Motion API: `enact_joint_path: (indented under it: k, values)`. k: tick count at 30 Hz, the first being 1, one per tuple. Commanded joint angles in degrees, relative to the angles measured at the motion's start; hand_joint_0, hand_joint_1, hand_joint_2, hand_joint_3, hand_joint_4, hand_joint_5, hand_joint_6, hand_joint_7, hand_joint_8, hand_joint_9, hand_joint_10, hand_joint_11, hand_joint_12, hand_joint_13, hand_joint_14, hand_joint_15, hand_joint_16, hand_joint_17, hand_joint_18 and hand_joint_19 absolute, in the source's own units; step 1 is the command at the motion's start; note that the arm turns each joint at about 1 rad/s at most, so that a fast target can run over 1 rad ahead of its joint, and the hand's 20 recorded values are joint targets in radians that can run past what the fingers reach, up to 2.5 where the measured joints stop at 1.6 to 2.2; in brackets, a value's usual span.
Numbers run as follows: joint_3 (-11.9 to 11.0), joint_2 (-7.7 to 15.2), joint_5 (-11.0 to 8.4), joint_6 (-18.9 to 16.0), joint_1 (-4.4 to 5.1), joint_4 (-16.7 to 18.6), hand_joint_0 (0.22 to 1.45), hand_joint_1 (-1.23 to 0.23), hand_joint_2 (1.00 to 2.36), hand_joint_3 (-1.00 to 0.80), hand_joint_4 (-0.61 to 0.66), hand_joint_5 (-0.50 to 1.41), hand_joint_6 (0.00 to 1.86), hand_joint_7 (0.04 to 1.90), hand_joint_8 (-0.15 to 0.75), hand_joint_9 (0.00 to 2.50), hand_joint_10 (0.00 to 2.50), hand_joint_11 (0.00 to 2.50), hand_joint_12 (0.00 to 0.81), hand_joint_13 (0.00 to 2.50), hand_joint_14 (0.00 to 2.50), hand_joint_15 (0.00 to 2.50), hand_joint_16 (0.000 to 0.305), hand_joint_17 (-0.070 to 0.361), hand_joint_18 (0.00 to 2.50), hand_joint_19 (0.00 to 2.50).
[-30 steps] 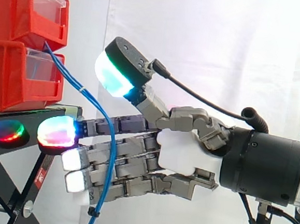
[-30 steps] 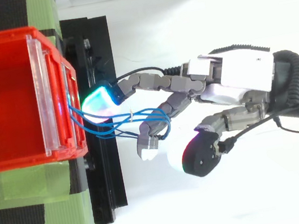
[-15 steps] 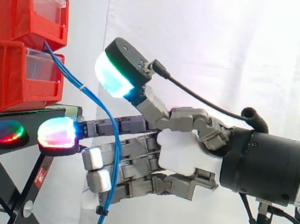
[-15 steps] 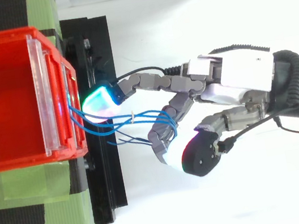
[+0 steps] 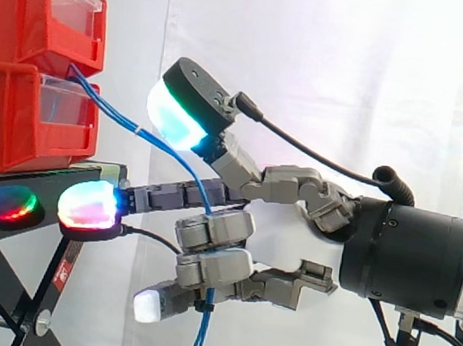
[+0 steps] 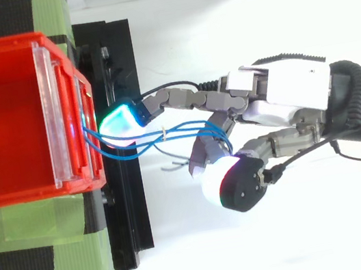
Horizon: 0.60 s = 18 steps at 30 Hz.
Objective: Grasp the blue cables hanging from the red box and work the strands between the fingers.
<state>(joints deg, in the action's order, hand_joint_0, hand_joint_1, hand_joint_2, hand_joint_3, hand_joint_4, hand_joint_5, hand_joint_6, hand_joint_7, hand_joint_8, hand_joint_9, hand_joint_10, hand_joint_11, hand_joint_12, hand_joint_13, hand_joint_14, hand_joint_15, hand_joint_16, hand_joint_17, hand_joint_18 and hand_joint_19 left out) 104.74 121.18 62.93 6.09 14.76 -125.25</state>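
Blue cables (image 5: pixel 138 130) run from red bins (image 5: pixel 27 125) into curled hand (image 5: pixel 212 264).

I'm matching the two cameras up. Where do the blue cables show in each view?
Side view: the cables slope from the red bins at upper left down to the centre, pass through the robot hand's curled fingers, then hang to the bottom edge.
Top view: the cables run left to right across the middle, from the bins' front to the robot hand.
Shared landmark: the robot hand closed round them.
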Motion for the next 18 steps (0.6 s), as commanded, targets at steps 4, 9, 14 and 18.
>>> enact_joint_path:
  k: [4, 9, 14, 18]
  values:
    - [-0.1, 0.0, -0.09, -0.4, 0.00, -0.4, 0.76, -0.55, 1.00, -1.00, 0.30, -0.12, 0.01, 0.72, 0.372, 0.87, 1.78, 1.50, 0.466, 1.01, 1.44, 1.25, 0.066, 0.149, 0.97, 0.66]
    - [0.0, 0.0, -0.09, -0.5, 0.00, -0.5, 0.76, -0.55, 1.00, -1.00, 0.31, -0.11, 0.01, 0.72, 0.383, 0.77, 2.50, 1.58, 0.468, 0.89, 2.16, 1.20, 0.066, 0.148, 1.14, 0.94]
    - [-0.1, 0.0, -0.09, -0.7, 0.00, -0.6, 0.76, -0.55, 1.00, -1.00, 0.31, -0.10, 0.01, 0.72, 0.391, 0.70, 2.50, 1.70, 0.466, 0.79, 2.50, 1.28, 0.060, 0.134, 1.45, 1.54]
    - [0.0, 0.0, -0.09, -1.0, 0.00, -0.6, 0.77, -0.55, 1.00, -1.00, 0.31, -0.10, 0.01, 0.72, 0.388, 0.67, 2.50, 1.72, 0.468, 0.81, 2.50, 1.31, 0.056, 0.125, 1.47, 1.52]
